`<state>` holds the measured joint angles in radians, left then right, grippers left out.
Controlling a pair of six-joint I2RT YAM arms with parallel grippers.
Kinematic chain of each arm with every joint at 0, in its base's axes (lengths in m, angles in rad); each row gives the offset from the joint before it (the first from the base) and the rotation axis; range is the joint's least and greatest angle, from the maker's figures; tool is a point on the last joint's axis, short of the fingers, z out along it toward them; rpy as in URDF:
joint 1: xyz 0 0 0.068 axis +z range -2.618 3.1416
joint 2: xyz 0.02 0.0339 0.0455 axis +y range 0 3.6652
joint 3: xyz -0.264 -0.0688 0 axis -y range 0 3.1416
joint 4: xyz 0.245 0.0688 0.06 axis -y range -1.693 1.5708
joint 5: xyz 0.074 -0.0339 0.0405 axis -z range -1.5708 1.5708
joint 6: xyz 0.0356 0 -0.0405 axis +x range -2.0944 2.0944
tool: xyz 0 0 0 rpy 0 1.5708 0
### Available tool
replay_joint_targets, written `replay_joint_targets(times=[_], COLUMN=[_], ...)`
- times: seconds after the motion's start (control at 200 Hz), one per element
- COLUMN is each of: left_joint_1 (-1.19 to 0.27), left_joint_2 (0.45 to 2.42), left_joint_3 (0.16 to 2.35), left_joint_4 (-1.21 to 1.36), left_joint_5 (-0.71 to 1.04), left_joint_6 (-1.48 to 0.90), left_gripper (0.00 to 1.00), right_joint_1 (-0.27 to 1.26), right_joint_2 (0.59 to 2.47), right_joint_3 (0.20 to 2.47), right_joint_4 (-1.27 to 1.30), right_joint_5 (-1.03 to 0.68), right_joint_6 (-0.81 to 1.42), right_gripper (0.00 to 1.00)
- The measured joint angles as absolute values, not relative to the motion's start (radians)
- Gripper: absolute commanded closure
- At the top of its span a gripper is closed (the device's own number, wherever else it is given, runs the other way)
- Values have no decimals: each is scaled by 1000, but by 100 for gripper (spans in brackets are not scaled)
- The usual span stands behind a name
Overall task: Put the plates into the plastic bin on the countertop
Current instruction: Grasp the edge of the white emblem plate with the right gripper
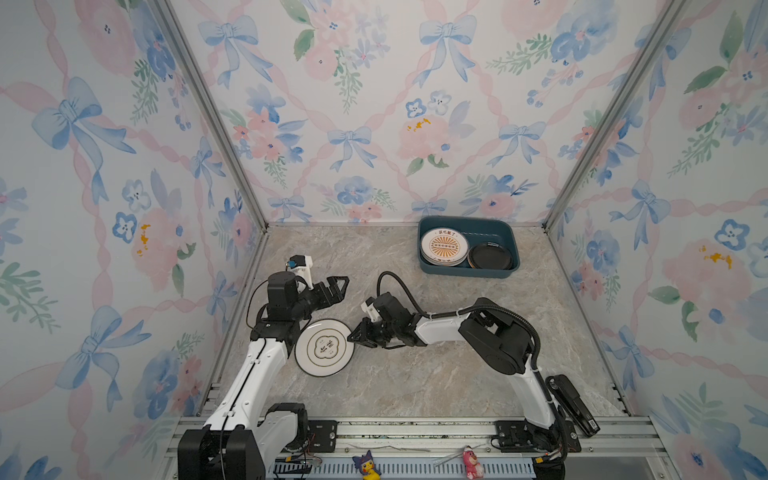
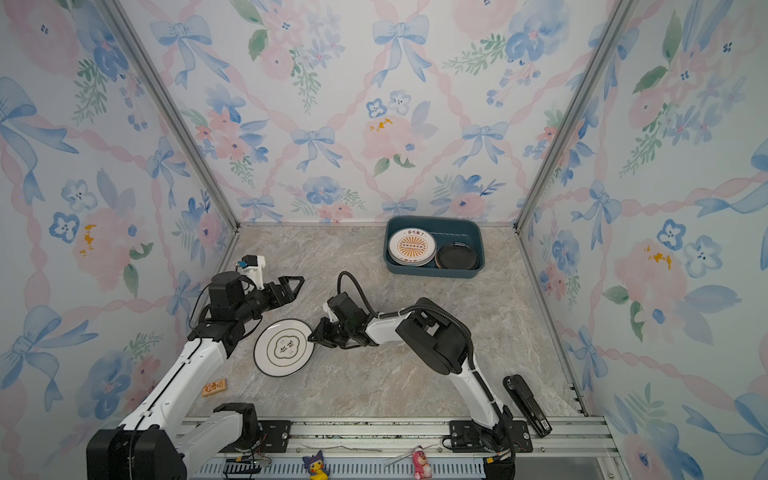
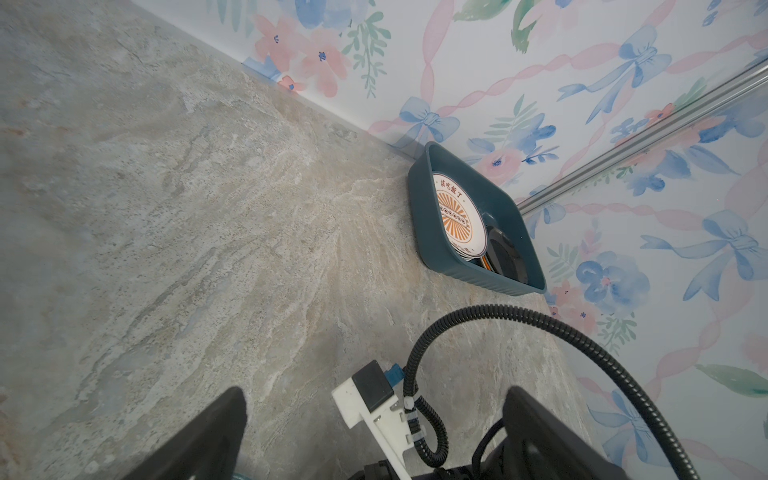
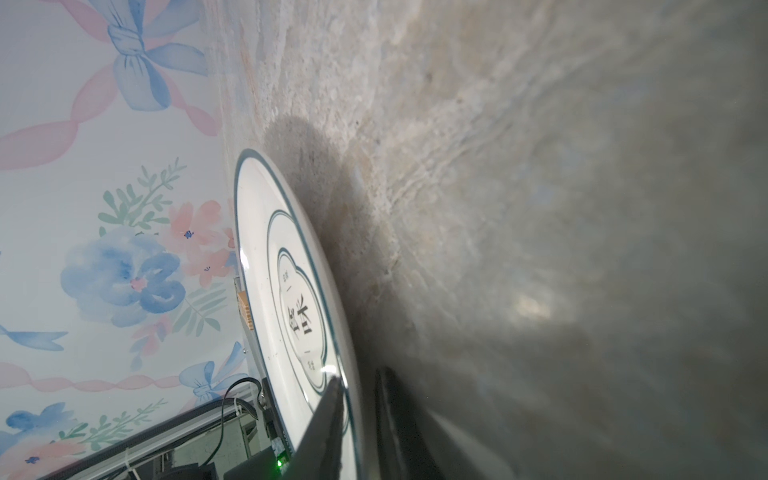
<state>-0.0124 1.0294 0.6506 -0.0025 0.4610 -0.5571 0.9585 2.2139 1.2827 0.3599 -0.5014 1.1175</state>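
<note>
One round white plate with a thin dark rim line and a cloud-shaped emblem (image 1: 324,347) lies on the beige marble-patterned counter (image 1: 415,374), front left, well apart from the dark teal rectangular plastic bin (image 1: 469,272) at the back right. The right tool (image 1: 352,336) sits low and sideways at its edge, one finger over the face and one under the rim, likely because a flat plate offers only its rim to pinch; whether the pinch is firm I cannot tell. The left tool (image 1: 337,286) hangs spread wide and empty, clear of that reach. Glossy and shallow, the plate may slip. Inside the bin rest a white orange-sunburst plate (image 1: 444,247) and a smaller black plate (image 1: 490,256).
</note>
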Motion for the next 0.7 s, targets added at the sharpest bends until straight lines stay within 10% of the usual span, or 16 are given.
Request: replay_joint_targets(times=[0.7], left_joint_1=[-6], left_joint_2=[1000], left_joint_3=[628], left_joint_4=[5], left_joint_5=[488], left_joint_6=[-558], left_gripper=[2], right_joint_1=[948], right_joint_2=[2169], right_joint_3=[1249], right_joint_4=[335], right_joint_5=[-471], right_joint_6=[1080], right_gripper=[100])
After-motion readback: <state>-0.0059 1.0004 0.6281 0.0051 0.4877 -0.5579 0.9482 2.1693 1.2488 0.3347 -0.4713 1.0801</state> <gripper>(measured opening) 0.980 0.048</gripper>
